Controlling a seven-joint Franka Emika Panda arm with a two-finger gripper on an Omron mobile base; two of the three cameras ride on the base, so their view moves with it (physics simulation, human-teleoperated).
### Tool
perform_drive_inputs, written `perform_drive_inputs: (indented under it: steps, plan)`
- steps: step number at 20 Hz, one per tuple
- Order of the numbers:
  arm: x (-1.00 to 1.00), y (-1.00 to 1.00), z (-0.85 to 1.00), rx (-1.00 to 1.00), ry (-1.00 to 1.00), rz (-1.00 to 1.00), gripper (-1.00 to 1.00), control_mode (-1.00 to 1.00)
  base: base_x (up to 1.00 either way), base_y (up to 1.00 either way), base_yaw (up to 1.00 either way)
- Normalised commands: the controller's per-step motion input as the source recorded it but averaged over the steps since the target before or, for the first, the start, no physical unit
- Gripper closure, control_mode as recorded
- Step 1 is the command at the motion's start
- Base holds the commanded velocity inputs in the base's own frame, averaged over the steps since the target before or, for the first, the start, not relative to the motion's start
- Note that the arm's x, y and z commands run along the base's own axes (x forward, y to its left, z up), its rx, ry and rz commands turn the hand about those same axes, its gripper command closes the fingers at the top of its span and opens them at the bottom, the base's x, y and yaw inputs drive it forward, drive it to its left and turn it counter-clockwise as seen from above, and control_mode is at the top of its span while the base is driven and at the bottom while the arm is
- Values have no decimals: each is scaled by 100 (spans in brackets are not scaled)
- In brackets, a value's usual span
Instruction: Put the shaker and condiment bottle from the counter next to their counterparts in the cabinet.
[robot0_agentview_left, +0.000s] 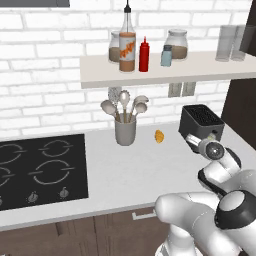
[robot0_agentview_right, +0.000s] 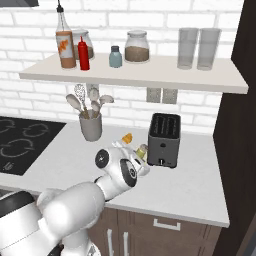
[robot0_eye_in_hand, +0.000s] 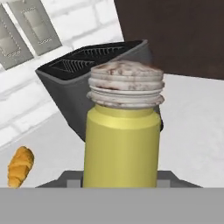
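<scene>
Hand (robot0_agentview_right: 139, 156) grips yellow shaker (robot0_eye_in_hand: 121, 140) low over counter (robot0_agentview_right: 190, 175), just beside black toaster (robot0_agentview_right: 164, 139). Fingertips hidden behind shaker. Tall bottle (robot0_agentview_left: 127, 46) on shelf (robot0_agentview_left: 165, 75): orange label too blurry to read.

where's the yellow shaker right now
The shaker fills the hand view, gripped in the pincer just in front of the black toaster on the counter, with the croissant to its left.

Shakers (robot0_agentview_right: 115, 56): two. Jars (robot0_agentview_right: 137, 46): two. Glasses (robot0_agentview_right: 188, 48): two. Bottles (robot0_agentview_right: 65, 42): two.
</scene>
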Motion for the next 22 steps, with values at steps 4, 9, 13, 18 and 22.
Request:
perform_drive_inputs:
  steps: [4, 9, 13, 18, 22]
  plan:
    - [0, 0, 0, -2, -10, 50, 100, -100, 0, 0, 0]
    - [0, 0, 0, -3, -13, 54, 100, -100, 0, 0, 0]
    - [0, 0, 0, -4, -11, 54, 100, -100, 0, 0, 0]
    - [0, 0, 0, -3, -11, 54, 100, -100, 0, 0, 0]
    - [0, 0, 0, -3, -8, 53, 100, -100, 0, 0, 0]
